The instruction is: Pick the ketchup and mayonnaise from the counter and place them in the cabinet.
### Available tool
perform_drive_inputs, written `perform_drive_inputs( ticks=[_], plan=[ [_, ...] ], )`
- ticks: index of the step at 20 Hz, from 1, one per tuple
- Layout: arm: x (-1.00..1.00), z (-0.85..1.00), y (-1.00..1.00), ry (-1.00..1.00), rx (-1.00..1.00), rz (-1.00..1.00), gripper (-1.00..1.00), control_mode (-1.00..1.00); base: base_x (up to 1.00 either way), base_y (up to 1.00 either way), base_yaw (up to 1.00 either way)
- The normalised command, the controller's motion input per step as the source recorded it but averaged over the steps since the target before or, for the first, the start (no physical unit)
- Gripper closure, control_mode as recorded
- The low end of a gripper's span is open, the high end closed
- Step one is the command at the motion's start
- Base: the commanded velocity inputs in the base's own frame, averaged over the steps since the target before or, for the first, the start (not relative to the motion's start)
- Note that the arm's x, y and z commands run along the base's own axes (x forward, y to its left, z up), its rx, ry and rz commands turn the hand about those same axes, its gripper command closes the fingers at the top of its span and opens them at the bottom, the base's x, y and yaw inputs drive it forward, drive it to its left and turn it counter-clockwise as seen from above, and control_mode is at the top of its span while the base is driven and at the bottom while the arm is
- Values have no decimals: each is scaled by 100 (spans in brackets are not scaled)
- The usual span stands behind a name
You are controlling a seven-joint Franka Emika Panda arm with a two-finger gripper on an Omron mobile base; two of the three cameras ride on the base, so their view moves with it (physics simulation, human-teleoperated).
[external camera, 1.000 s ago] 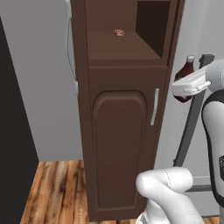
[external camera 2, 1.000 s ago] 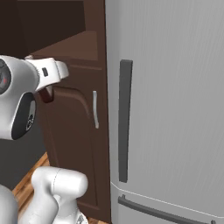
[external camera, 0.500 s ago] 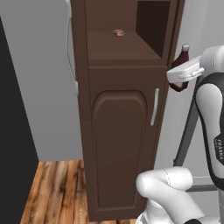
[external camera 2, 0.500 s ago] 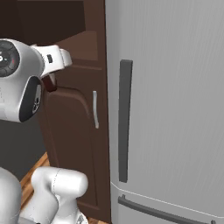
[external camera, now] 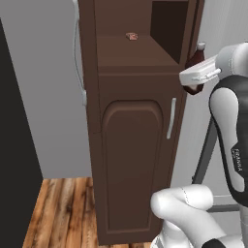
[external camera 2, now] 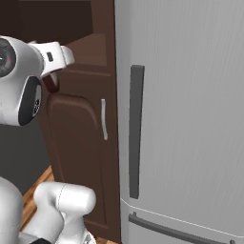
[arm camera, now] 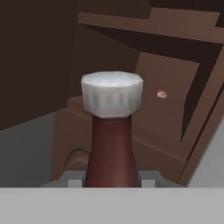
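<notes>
Beside the cabinet (external camera: 131, 140), at the level of its open niche, the pincer (external camera: 193, 81) is clamped on the ketchup (external camera: 195, 68) — the dark red bottle stands upright in the grip, its pale cap just above the white hand. Seen from the left base view, the bottle sits close against the cabinet's right front edge, at the height of the niche floor, and above the silver bar handle (external camera: 170, 118) of the arched-panel door, which is shut.

A second ago the hand and bottle hung farther to the right, well clear of the cabinet; half a second ago they were nearer; now they are just beside its edge. The arm has swung leftward while the cabinet keeps its place in the picture.

From the right base view, the white hand (external camera 2: 52, 56) reaches across the cabinet front, with a sliver of the dark bottle (external camera 2: 50, 82) below it; the grey refrigerator (external camera 2: 190, 119) with its dark vertical handle (external camera 2: 135, 131) stands to the right.

Along the hand view, the ketchup cap (arm camera: 112, 94) and neck rise between the fingers, facing the niche — a small reddish object (arm camera: 161, 94) lies on the niche floor (external camera: 131, 36).
</notes>
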Motion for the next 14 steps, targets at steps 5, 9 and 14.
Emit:
perform_drive_inputs(
  ticks=[5,9,14],
  plan=[
    [14,11,4,-8,0,0,100,-100,0,0,0],
    [21,12,1,-7,0,0,100,-100,0,0,0],
    [23,6,1,-3,0,0,100,-100,0,0,0]
  ],
)
